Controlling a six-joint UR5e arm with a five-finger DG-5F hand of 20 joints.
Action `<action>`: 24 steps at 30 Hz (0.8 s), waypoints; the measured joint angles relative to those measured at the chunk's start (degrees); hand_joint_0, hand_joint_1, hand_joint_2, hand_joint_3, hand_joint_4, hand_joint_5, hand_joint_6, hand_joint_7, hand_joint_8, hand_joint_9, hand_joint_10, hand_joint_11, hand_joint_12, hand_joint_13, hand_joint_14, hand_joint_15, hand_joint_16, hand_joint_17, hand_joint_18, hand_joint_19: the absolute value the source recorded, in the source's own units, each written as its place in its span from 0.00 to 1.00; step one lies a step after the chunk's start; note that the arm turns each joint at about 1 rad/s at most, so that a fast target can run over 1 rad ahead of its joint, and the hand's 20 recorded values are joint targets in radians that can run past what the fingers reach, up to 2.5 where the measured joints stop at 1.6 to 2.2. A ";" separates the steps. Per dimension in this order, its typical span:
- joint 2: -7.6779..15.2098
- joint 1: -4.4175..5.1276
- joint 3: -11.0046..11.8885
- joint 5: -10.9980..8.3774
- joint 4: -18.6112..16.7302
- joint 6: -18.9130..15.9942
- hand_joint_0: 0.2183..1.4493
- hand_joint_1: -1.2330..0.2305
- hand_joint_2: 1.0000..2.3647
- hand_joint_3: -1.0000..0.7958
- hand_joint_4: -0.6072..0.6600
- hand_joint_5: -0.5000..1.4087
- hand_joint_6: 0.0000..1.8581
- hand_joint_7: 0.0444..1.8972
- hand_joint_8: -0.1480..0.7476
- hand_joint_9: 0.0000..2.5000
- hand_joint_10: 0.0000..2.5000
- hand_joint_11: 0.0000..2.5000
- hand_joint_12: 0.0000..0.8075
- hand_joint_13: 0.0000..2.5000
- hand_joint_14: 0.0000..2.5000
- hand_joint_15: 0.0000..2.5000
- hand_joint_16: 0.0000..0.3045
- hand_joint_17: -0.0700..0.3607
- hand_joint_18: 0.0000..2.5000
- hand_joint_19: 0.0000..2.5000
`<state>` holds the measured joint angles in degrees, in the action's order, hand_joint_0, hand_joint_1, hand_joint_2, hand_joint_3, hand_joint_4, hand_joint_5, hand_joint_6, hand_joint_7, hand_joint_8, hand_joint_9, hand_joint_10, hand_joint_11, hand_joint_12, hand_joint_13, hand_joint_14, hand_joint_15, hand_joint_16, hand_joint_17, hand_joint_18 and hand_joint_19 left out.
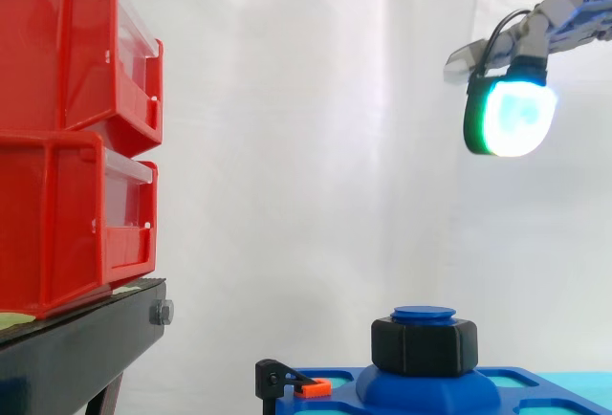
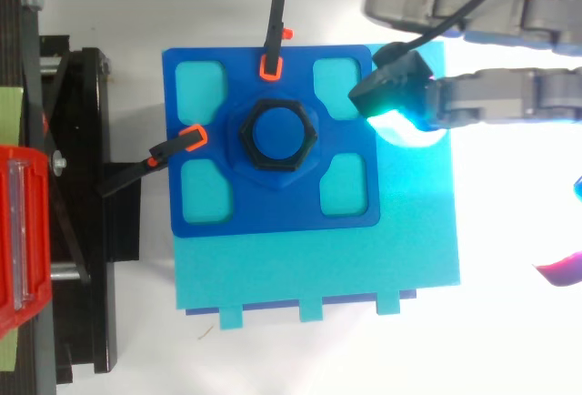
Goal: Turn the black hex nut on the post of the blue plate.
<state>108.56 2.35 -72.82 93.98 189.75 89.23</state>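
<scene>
Hand (image 1: 566, 2) hovers released, fingers straight; the black hex nut (image 1: 424, 343) sits well below, just beyond its fingertips (image 1: 513, 119).

You are looking at a hand (image 2: 491, 99) that is running off the right edge in the side view and off the top and right edges from above, so its palm is falling outside both. Below it, the bottom edge is cutting the blue plate (image 1: 430, 391), and the black hex nut (image 1: 425, 346) is hiding the post (image 1: 424, 315) beneath its cap. Far beyond the fingertips, the left edge is cutting the red bins (image 1: 57, 128), and the pad's glow is washing out the teal board (image 2: 318, 268) just beside the hand.
</scene>
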 measured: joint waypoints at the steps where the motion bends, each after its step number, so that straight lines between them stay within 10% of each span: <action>1: -0.46 0.21 -0.45 -0.54 -0.14 -0.71 0.18 0.53 0.00 0.28 0.53 0.14 0.27 0.34 0.39 0.00 0.00 0.00 0.46 0.00 0.00 0.01 0.20 0.48 0.00 0.01; 16: -1.24 0.24 -1.33 -1.17 -0.19 -17.29 0.18 0.54 0.00 0.28 0.50 0.13 0.27 0.37 0.33 0.00 0.00 0.00 0.43 0.00 0.00 0.00 0.20 0.49 0.00 0.01; 24: -1.24 0.20 -1.34 -1.47 0.42 -20.20 0.18 0.54 0.00 0.28 0.50 0.13 0.27 0.36 0.33 0.00 0.00 0.00 0.43 0.00 0.00 0.00 0.20 0.49 0.00 0.01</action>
<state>107.32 2.55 -74.16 92.51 190.17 69.03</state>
